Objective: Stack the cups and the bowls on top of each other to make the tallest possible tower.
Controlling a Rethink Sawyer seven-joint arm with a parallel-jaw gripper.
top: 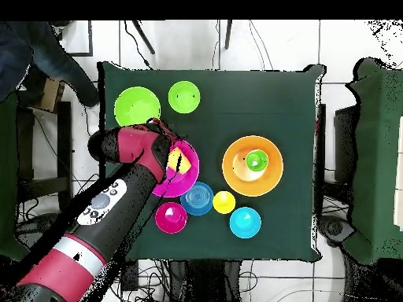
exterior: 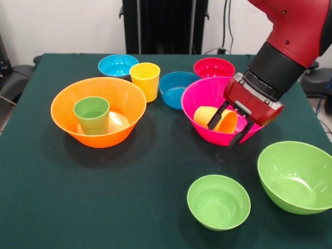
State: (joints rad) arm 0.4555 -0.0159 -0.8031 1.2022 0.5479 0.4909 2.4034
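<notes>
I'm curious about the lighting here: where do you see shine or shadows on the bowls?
Front view: a pale glare patch sits on the large orange bowl's floor beside the green cup, and soft shadows lie on the table beneath the bowls. Overhead view: the table looks flat and evenly dark, with no clear shadows.

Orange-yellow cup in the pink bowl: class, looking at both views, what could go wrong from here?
1. The orange-yellow cup lies tilted inside the large pink bowl with the gripper straddling it; a grip on its tapered side might slip.
2. Lifting could drag the pink bowl into the darker blue bowl and red-pink bowl close beside it.
</notes>
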